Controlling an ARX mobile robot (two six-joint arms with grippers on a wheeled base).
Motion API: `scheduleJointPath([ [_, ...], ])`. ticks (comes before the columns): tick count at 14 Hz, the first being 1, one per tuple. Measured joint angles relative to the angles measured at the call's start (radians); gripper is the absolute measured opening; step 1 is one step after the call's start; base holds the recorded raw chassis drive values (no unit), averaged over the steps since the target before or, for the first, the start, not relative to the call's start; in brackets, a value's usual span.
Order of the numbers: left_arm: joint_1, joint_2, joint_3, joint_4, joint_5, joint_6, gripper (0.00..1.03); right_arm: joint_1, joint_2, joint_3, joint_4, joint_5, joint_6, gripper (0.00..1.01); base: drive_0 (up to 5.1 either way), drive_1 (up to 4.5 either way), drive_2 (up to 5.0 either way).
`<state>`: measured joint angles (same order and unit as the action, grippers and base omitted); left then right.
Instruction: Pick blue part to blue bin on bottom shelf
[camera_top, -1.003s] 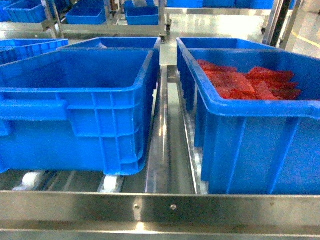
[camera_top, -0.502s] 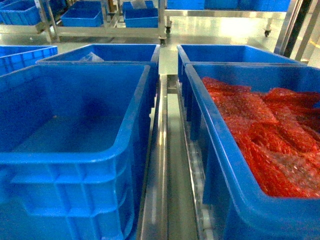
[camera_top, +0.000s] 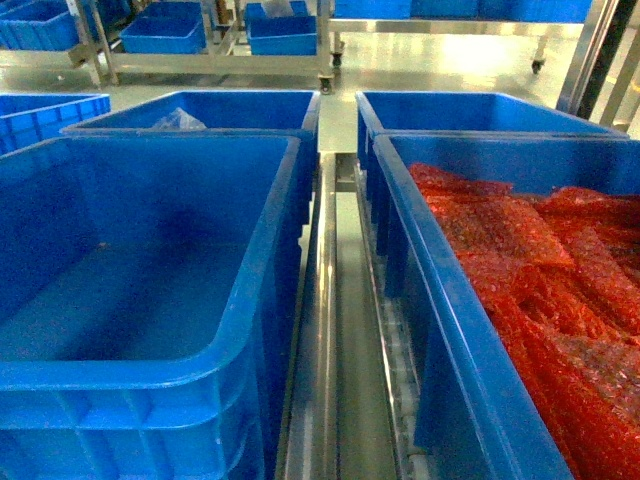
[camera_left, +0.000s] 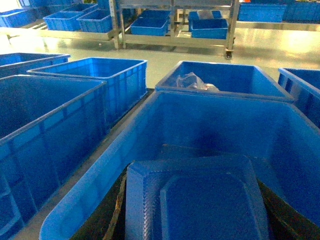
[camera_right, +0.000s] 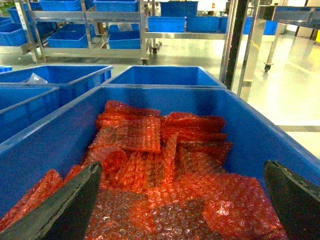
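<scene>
The blue part (camera_left: 200, 200), a flat moulded plastic tray, fills the bottom of the left wrist view. My left gripper (camera_left: 197, 222) is shut on it, with dark fingers (camera_left: 107, 212) showing at both sides. It hangs over the near end of an empty blue bin (camera_left: 215, 120), the front left bin (camera_top: 150, 290) in the head view. The bottom shelf shows its shiny centre rail (camera_top: 325, 330) between the bins. My right gripper (camera_right: 180, 210) is open above red bubble-wrap bags (camera_right: 165, 165). Neither gripper shows in the head view.
The front right bin (camera_top: 440, 330) is filled with red bubble-wrap bags. Behind stand two more blue bins; the left one (camera_top: 240, 105) holds a clear plastic bag (camera_top: 178, 120). More bins (camera_top: 50, 105) lie to the left, and wheeled racks of bins (camera_top: 200, 45) stand across the floor.
The head view has risen and moved forward: the shelf's front rail has dropped out of sight, and I now look down into both front bins.
</scene>
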<state>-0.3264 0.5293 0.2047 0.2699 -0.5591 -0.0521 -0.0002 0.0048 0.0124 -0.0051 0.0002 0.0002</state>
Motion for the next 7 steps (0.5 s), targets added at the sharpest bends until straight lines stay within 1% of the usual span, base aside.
scheduleJointPath([
  [7, 0.0, 0.0, 0.0, 0.0, 0.0, 0.0, 0.44, 0.0, 0.0, 0.0, 0.0, 0.0, 0.0, 0.98, 0.0, 0.0, 0.0],
])
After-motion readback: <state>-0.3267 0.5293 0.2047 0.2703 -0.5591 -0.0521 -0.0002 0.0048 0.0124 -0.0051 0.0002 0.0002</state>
